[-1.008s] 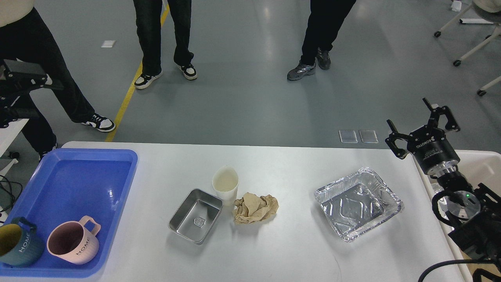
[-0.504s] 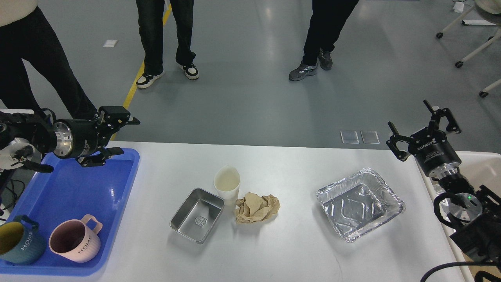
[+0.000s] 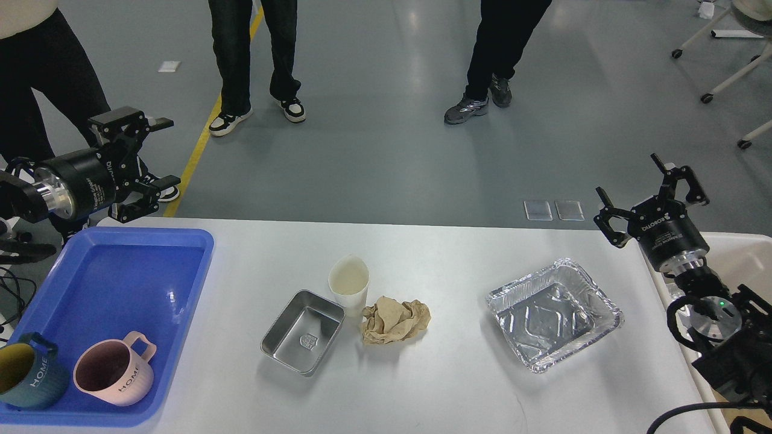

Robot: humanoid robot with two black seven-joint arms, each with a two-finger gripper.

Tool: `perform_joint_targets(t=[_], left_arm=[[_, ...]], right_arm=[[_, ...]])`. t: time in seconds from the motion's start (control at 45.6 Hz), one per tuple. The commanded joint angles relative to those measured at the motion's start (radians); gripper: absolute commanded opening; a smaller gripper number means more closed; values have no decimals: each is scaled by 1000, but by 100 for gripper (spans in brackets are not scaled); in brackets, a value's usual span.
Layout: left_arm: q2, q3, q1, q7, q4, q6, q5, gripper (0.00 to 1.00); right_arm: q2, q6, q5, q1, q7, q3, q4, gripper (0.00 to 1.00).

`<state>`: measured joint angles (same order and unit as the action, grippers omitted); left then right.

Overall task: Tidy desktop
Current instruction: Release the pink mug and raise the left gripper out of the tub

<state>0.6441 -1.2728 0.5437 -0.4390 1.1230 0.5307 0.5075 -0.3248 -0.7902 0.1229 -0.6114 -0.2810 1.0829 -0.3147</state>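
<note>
You see the large white rectangular desktop (image 3: 434, 374) filling the lower half of the head view, with its long axis running from 9 o'clock to 3 o'clock. At 9 o'clock on it lies the blue plastic tray (image 3: 120, 271); inside, at its near end, stand a pink ceramic mug (image 3: 111, 377) and a dark teal mug (image 3: 24, 377), both upright. In the middle you find a small steel rectangular pan (image 3: 301, 340), with nothing in it, touching a white paper cup (image 3: 348, 283) at its 1 o'clock. Just beside the cup lies a crumpled brown paper ball (image 3: 395, 321). At 3 o'clock sits a silver foil tray (image 3: 555, 313), also with nothing inside. Your left gripper (image 3: 154, 154) hovers above the floor beyond the tray, fingers spread apart, holding nothing. Your right gripper (image 3: 651, 187) is also spread wide and holds nothing, at the table's right end.
</note>
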Motion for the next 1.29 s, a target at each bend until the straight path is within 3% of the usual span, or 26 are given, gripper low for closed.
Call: perform_joint_targets(t=[0.0,0.131,0.241,0.351,0.46,0.57,0.701,0.811,0.92,1.096,1.271], left_arm=[[0,-28,-13,-12,-14,61,-61,97],[-1,-19,-65,-33,-6,32,-61,97],[31,-8,-108,-85,73,-41,-60,97],[164,-10,-182,-156,219,-60,-73,97],[320,-28,-266,-164,385,-61,-133,96],[532,-37,-327,-162,474,-54,-259,96],[736,-43,-352,-139,506,50,-333,96],[827,-40,-352,-107,483,133,-340,96],[835,-31,-354,-66,431,242,-327,96],[830,3,-360,28,434,278,-322,96],[830,6,-361,42,434,288,-322,96]], right_arm=[[1,2,0,-1,0,0,0,100],[1,2,0,-1,-1,0,-1,100],[-2,0,0,-1,0,0,-6,100],[0,0,0,-1,-1,0,-6,100],[1,2,0,1,-1,0,-6,100],[3,0,0,2,-1,0,-6,100],[1,0,0,1,-1,0,-6,100],[0,0,0,1,-1,0,-6,100],[-3,0,0,1,-1,2,-6,100],[-16,0,0,13,-1,2,-7,100],[-19,2,0,24,-1,2,-32,100]])
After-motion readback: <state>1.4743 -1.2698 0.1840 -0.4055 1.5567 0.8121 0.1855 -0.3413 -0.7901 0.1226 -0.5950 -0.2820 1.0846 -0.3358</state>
